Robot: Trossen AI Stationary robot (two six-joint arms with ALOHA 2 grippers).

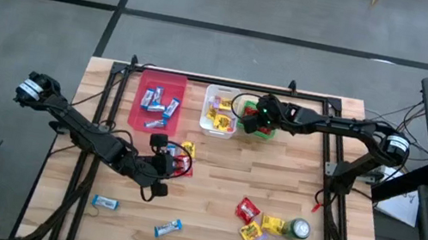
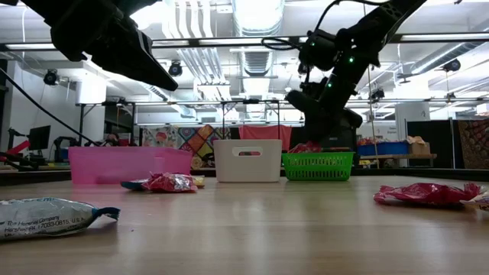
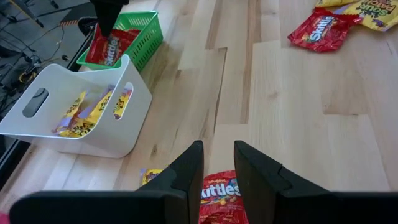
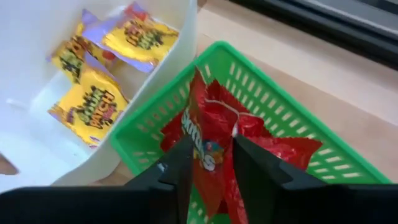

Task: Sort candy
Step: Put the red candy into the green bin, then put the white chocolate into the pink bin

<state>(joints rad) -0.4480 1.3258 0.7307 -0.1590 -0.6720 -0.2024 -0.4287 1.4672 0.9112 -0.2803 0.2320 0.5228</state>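
- Candy lies in three bins along the table's (image 1: 212, 181) far edge and loose on the wood.
- The pink bin (image 1: 158, 99) holds blue bars (image 1: 160, 102).
- The white bin (image 1: 221, 111), just right of the pink one, holds yellow packets (image 4: 87, 106).
- The green bin (image 4: 261, 118), touching the white bin's right side, holds red packets (image 4: 261, 140).
- Right gripper (image 1: 260, 117) hangs over the green bin. A red packet (image 4: 208, 140) stands on end between its fingers (image 4: 177, 168), which sit narrowly apart. I cannot tell whether they press on it or stand just clear of it.
- Left gripper (image 3: 216, 171) slants down at mid-table, well above a red Skittles packet (image 3: 219, 198). Its fingers (image 3: 186, 171) are a narrow gap apart with the packet showing between the tips; they do not grip it. A yellow packet (image 3: 149, 177) lies just beside it.
- Two blue bars lie near the front-left edge: one (image 1: 105, 202) left, one (image 1: 167, 229) farther right.
- A cluster at front right: a red packet (image 1: 248, 209) and yellow packets (image 1: 263, 226), next to a green can (image 1: 298, 230).
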